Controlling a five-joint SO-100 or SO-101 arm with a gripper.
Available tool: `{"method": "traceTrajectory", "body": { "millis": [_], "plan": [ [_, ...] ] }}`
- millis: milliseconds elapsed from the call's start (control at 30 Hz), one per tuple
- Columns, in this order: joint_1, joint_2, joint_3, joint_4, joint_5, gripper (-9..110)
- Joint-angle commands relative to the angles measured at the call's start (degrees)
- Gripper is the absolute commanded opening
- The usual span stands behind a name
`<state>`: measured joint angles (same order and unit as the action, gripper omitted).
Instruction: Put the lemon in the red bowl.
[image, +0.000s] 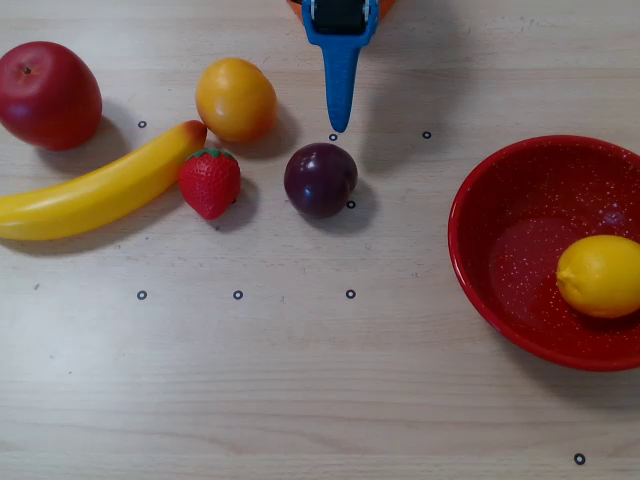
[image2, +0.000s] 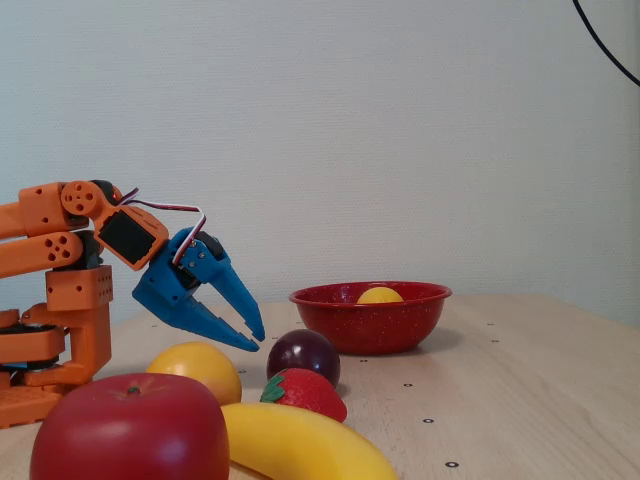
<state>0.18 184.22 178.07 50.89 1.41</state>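
The lemon (image: 600, 276) lies inside the red bowl (image: 500, 200) at the right of the overhead view, against its right side. In the fixed view only the lemon's top (image2: 380, 295) shows above the bowl's rim (image2: 330, 300). My blue gripper (image: 339, 125) hangs at the top middle of the overhead view, above the table, just behind the dark plum (image: 320, 180). In the fixed view the gripper (image2: 257, 341) points down and to the right, its fingertips nearly together, with nothing between them. It is far from the bowl.
To the left lie an orange-yellow fruit (image: 236, 99), a strawberry (image: 210, 182), a banana (image: 95, 188) and a red apple (image: 48, 95). The orange arm base (image2: 60, 330) stands at the left of the fixed view. Small black ring marks dot the wooden table.
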Motion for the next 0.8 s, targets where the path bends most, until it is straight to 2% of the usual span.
{"method": "traceTrajectory", "body": {
  "millis": [0, 767],
  "plan": [
    [1.5, 0.8, 0.6, -0.4, 0.4, 0],
    [2.5, 0.8, 0.6, -0.4, 1.8, 0]
  ]
}}
